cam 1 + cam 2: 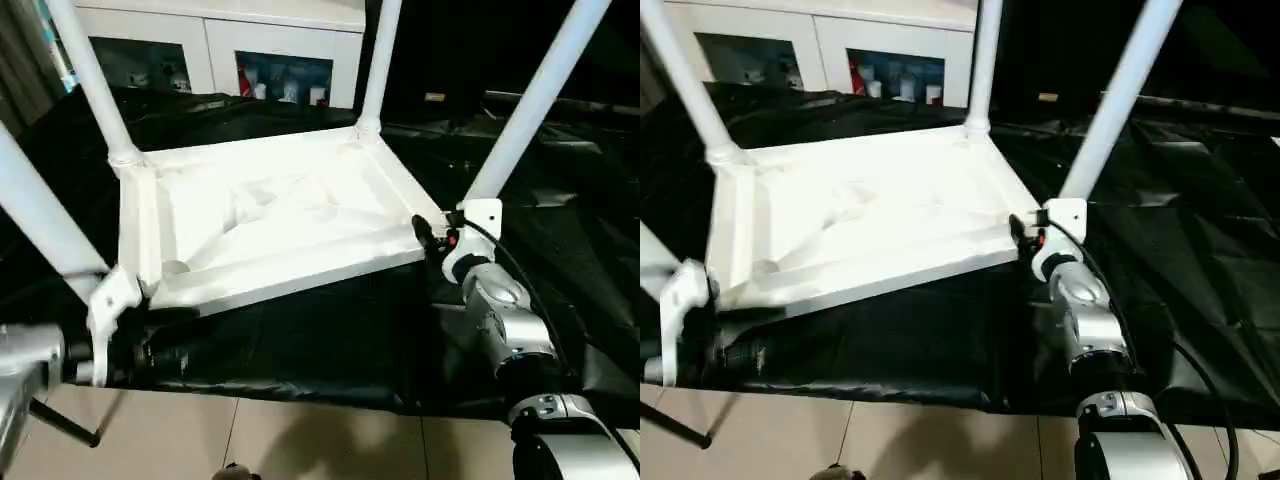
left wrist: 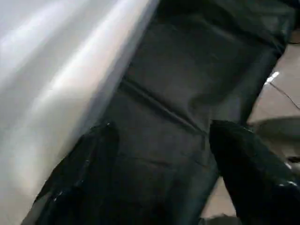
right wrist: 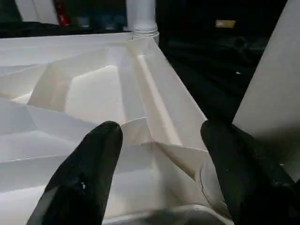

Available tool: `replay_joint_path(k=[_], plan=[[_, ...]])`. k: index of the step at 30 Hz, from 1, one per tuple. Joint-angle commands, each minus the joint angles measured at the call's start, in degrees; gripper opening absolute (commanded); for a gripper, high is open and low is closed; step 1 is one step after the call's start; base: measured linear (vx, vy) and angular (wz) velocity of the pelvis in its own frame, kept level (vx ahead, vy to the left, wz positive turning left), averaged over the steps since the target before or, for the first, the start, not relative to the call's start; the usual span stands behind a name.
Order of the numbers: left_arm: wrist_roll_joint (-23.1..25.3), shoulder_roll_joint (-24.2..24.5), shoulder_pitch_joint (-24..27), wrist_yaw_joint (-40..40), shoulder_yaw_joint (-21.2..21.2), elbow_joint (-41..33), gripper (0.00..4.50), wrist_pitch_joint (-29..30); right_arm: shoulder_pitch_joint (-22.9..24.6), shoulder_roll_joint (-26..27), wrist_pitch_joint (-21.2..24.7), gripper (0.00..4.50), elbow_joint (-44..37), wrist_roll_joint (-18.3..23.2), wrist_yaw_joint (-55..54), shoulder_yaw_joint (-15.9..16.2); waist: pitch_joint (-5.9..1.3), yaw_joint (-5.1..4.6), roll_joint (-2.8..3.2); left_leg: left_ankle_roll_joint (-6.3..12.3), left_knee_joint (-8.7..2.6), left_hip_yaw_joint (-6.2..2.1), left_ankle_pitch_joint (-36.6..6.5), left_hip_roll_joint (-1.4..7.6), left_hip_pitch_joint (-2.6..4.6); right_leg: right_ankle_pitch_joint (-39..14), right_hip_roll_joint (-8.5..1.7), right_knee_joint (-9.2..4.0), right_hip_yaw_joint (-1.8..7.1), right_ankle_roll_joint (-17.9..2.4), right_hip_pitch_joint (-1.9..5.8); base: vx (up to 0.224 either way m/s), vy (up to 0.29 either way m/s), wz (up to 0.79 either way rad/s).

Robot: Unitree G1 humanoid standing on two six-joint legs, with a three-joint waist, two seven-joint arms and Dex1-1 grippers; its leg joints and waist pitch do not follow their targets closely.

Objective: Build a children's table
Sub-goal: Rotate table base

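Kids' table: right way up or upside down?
Upside down. The children's table lies top-down on the black cloth, ribbed underside facing up, legs pointing upward from the corner sockets.

A: Any lettering to read anywhere here, a label or a number?

B: None. No writing can be made out on anything.

A: Not even a brand mark?

B: No, nothing legible at all.

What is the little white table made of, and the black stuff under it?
The table looks like white moulded plastic, smooth with a slight sheen: its underside has pressed-in ribs, and its legs are plain round tubes. The black cover seems to be thin cloth or sheeting, since it wrinkles and catches the light; which one is hard to tell.
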Motion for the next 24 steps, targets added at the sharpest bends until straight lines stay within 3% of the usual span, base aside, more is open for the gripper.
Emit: replay_joint_path(k=[1, 4, 5, 6, 10, 16, 18, 20, 21, 24], plan=[[-0.14, 1.47, 0.64, 0.64, 0.86, -0.21, 3.89, -0.07, -0.06, -2.51, -0.37, 3.14, 2.01, 0.23, -2.57, -3.38, -3.23, -0.72, 0.98, -1.84, -4.07, -0.11, -13.87, 0.74, 1.88, -6.05, -1.16, -3.45, 1.71, -10.04, 1.58, 0.000, 0.000, 0.00], [-0.79, 1.93, 1.27, 1.42, 3.23, 1.38, 4.20, -1.91, -0.52, -2.99, -1.84, 3.14, 3.93, 0.26, -2.71, -3.60, -3.24, -0.65, 1.04, -1.84, -3.97, -0.03, -14.47, 0.66, 2.04, -6.39, -1.06, -3.51, 1.70, -10.07, 1.41, 0.000, 0.000, 0.00], [-1.11, 2.35, 2.02, 0.80, 3.97, 1.61, 4.20, -2.58, -0.62, -3.04, -2.19, 3.14, 4.28, 0.19, -2.44, -3.62, -3.25, -0.63, 1.34, -1.92, -3.97, -0.15, -14.62, 0.63, 1.95, -6.59, -1.15, -3.47, 1.72, -10.05, 1.50, 0.000, 0.000, 0.00], [-1.29, 2.63, 2.53, 0.31, 4.31, 1.66, 4.28, -2.95, -0.63, -3.05, -2.33, 3.14, 4.39, 0.10, -2.37, -3.61, -3.28, -0.74, 1.13, -2.02, -4.02, -0.23, -14.64, 0.60, 1.80, -6.79, -1.15, -3.51, 1.65, -9.97, 1.65, 0.000, 0.000, 0.00], [-3.55, 4.08, 5.32, -1.89, 8.12, 2.28, 4.46, -3.32, 1.00, -2.90, -2.28, 3.14, 2.26, 0.39, 0.26, -2.93, -3.36, -0.84, 1.21, -1.65, -3.92, -0.23, -14.28, 0.63, 1.78, -5.47, -1.06, -3.32, 1.63, -10.20, 1.64, 0.000, 0.000, 0.00], [-6.18, 8.91, 7.71, -4.59, 14.85, 5.15, 4.46, -3.17, 7.97, -3.36, 0.78, 3.14, -6.45, 0.77, 9.42, 1.95, -3.18, -0.88, 0.76, -0.18, -4.05, -0.32, -15.39, 0.68, 1.69, -6.46, -1.01, -3.50, 1.63, -10.64, 1.73, 0.000, 0.000, 0.00], [-6.95, 9.43, 7.49, -4.26, 17.01, 5.36, 4.46, -3.19, 10.65, -4.06, 1.84, 3.14, -9.92, 0.83, 10.95, 2.87, -2.85, -0.88, 0.44, -0.05, -4.37, -0.44, -17.42, 0.93, 1.76, -10.39, -1.19, -3.96, 1.70, -10.11, 1.60, 0.000, 0.000, 0.00], [-7.71, 9.41, 7.19, -3.86, 18.20, 5.34, 4.46, -3.02, 11.81, -4.30, 2.32, 3.14, -11.51, 1.08, 11.38, 2.93, -2.82, -0.93, 0.59, -0.48, -4.41, -0.43, -18.23, 0.99, 1.88, -11.93, -1.30, -4.05, 1.74, -10.34, 1.36, 0.000, 0.000, 0.00], [-8.98, 9.61, 6.75, -3.49, 20.31, 5.37, 4.46, -3.18, 14.61, -5.20, 3.79, 3.14, -15.01, 1.18, 11.58, 2.74, -2.72, -0.88, 0.27, -0.64, -4.52, -0.53, -18.11, 0.93, 1.64, -12.67, -1.28, -4.05, 1.76, -10.00, 1.56, 0.000, 0.000, 0.00], [-10.35, 9.28, 5.55, -2.89, 21.49, 5.88, 4.46, -4.47, 17.47, -5.94, 5.73, 3.14, -18.36, 1.14, 10.44, 1.36, -2.78, -0.78, 0.52, -0.97, -4.50, -0.43, -18.46, 0.97, 2.06, -11.87, -1.22, -4.16, 1.81, -9.69, 1.20, 0.000, 0.000, 0.00]])
